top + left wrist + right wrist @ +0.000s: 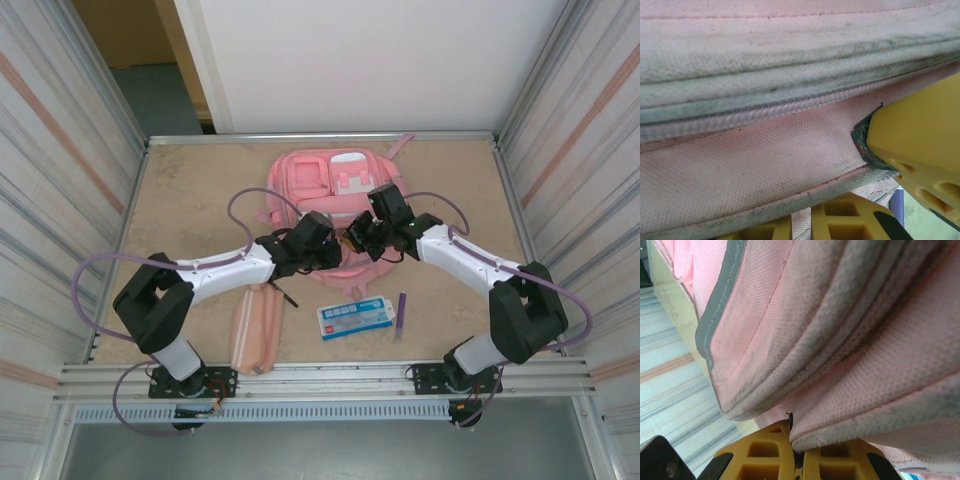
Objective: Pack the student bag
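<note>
The pink bag (325, 180) lies flat on the counter (190, 200). The left pincer (332, 243) and right pincer (360, 238) — both at the bag's near edge — are clamped on its fabric. A pencil case (256, 325) lies just nearer.

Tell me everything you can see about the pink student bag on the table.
The student bag is a large pink woven-fabric backpack. It lies flat at the far middle of the table, front face up, with pale patches, front pockets and a strap poking out at its far right corner. Close up, the cloth looks grubby, with grey-smudged folds, a zip line and grey edge trim. The left gripper and the right gripper each pinch a fold of fabric at its near edge.
</note>
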Available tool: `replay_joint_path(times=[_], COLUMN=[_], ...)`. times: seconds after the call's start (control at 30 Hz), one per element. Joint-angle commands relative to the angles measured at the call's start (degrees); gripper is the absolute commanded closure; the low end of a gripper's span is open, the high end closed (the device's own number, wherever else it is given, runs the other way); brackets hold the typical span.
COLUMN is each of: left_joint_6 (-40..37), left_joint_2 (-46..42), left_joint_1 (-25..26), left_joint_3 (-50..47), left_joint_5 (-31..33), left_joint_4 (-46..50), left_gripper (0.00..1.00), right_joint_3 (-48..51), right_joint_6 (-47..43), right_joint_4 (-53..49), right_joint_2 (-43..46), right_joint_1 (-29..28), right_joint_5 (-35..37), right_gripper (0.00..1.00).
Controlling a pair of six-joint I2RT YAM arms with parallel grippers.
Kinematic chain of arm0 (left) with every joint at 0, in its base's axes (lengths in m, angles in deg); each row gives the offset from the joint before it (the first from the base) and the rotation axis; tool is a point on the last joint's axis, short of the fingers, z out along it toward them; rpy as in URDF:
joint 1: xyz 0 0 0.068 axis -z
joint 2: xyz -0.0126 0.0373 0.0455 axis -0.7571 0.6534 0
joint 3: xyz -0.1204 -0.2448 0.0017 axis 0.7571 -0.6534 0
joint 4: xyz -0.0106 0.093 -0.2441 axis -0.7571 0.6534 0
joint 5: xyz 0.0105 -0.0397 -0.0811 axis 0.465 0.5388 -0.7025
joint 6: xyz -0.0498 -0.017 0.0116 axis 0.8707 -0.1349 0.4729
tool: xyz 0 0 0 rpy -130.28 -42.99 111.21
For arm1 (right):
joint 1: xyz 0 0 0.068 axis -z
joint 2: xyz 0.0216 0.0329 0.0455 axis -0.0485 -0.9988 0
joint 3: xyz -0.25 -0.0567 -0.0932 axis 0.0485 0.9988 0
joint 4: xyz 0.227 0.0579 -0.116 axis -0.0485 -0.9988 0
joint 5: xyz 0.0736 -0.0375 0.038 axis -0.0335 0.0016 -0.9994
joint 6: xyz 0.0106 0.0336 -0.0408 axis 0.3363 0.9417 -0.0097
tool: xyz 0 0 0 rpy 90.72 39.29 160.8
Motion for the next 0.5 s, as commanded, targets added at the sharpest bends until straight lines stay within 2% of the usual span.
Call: replay_joint_path(times=[0.0, 0.17, 0.33, 0.47], left_joint_6=[-1.9, -4.0, -9.0, -10.5], left_joint_2=[-1.2, -3.9, -7.3, -11.0], left_joint_1=[-2.1, -3.3, -4.4, -8.4], left_joint_3=[0.1, -1.6, -2.7, -6.3], left_joint_5=[2.2, -0.3, -3.0, -9.5], left_joint_4=[0.1, 0.6, 4.4, 3.1], left_gripper=[0.92, 1.00, 1.00, 1.00], right_joint_3=[0.5, 0.7, -0.8, -1.4], right_joint_6=[0.8, -0.5, -5.5, -9.5], right_joint_4=[2.6, 1.2, -2.8, -4.4], right_joint_2=[4.5, 5.1, 5.2, 5.2], right_joint_1=[-1.9, -1.3, 1.0, 3.2], right_joint_5=[-4.6, -3.6, -1.5, -2.4], right_gripper=[1.00, 1.00, 1.00, 1.00])
